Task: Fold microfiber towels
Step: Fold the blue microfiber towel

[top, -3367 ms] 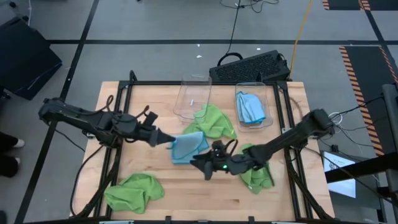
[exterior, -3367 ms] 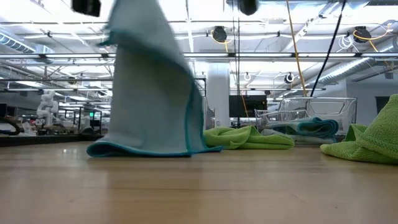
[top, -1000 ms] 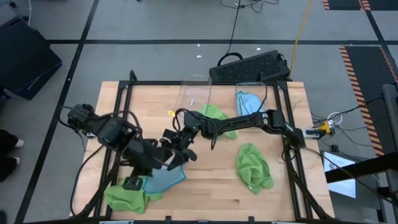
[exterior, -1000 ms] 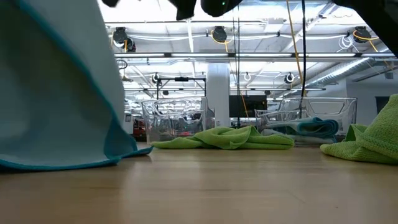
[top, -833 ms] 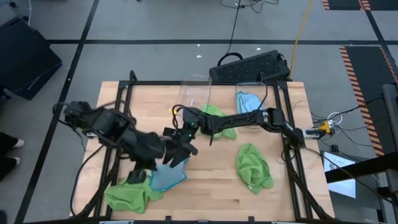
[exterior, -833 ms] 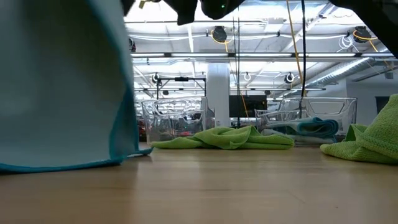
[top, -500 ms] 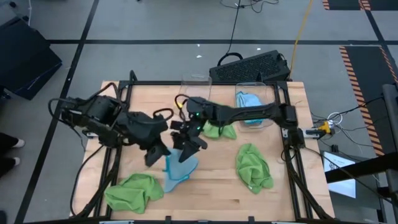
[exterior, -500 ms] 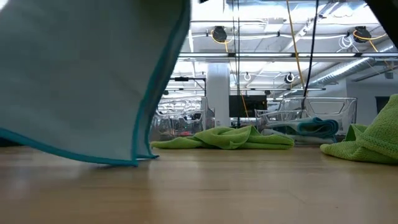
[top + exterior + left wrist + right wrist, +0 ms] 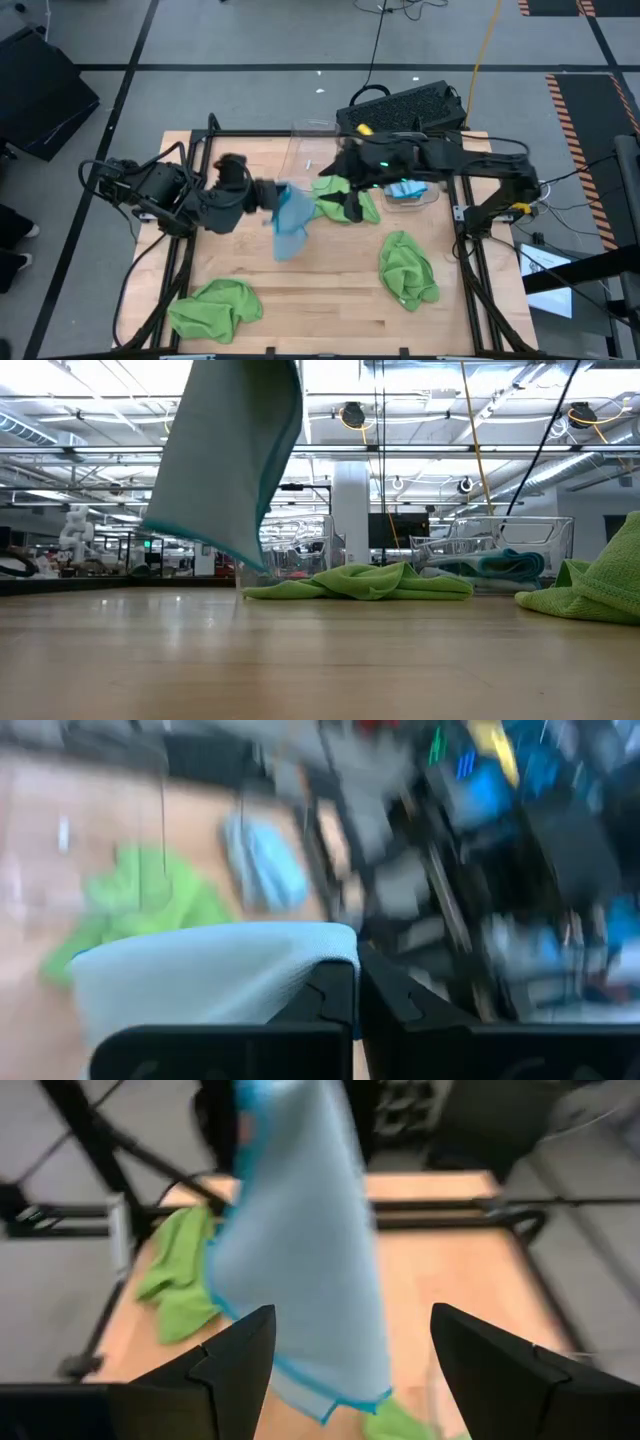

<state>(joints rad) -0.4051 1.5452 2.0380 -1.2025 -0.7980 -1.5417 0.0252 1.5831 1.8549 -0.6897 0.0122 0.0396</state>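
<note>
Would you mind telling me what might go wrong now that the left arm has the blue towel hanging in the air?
1. The left gripper pinches the light blue towel by one edge only; it hangs clear of the table and could slip free.
2. The right gripper is open and empty, facing the dangling towel; it may miss the loose edge.
3. The towel hangs near the green towel and could snag it.

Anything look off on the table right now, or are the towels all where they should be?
Nothing damaged. The light blue towel hangs clear of the table, pinched by the left gripper alone; the right gripper is open. Three green towels lie crumpled, unfolded.
</note>
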